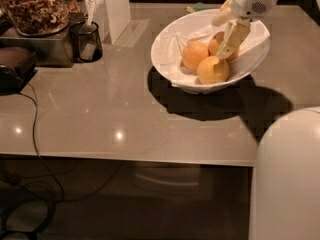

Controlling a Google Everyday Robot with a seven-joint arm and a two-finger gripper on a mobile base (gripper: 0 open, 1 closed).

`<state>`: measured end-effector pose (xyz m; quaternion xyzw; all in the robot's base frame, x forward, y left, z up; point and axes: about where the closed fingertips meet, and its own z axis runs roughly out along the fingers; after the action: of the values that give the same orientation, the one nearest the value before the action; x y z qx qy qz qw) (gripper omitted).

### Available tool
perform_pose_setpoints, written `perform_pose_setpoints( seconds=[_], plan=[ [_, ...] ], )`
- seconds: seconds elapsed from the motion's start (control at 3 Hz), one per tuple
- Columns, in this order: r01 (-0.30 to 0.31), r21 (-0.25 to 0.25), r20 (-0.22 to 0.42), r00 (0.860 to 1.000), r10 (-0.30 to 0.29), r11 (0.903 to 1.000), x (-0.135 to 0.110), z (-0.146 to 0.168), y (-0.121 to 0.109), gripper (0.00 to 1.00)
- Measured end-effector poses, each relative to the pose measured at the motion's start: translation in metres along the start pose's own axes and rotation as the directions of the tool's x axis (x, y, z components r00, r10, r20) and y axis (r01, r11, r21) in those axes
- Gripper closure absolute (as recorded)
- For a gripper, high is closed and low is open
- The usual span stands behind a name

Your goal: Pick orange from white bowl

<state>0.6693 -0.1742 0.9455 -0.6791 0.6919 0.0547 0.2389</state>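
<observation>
A: How will the orange (214, 44) handle?

B: I judge it firm and rather light. The skin is smooth, so it may slip. It is round, so take it across its widest part, from two opposite sides.

A: Where is it?

B: In the bowl (200, 86), towards 2 o'clock, on paper (180, 39). A second orange (195, 55) lies at 9 o'clock and a third orange (213, 70) at 6 o'clock, both just beside it.

A: And the gripper (227, 41)?

B: It reaches into the bowl from 1 o'clock, against that orange. It is part open.
</observation>
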Motion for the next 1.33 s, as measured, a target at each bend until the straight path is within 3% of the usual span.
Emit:
perform_pose_setpoints(
  seconds=[0.33,1.33],
  plan=[
    [-0.002,-0.008,-0.013,1.0,0.001,1.0,0.009,0.005,-0.003,0.33],
    [-0.013,-0.025,-0.033,0.999,0.012,0.9996,0.034,0.016,-0.011,0.32]
  ],
)
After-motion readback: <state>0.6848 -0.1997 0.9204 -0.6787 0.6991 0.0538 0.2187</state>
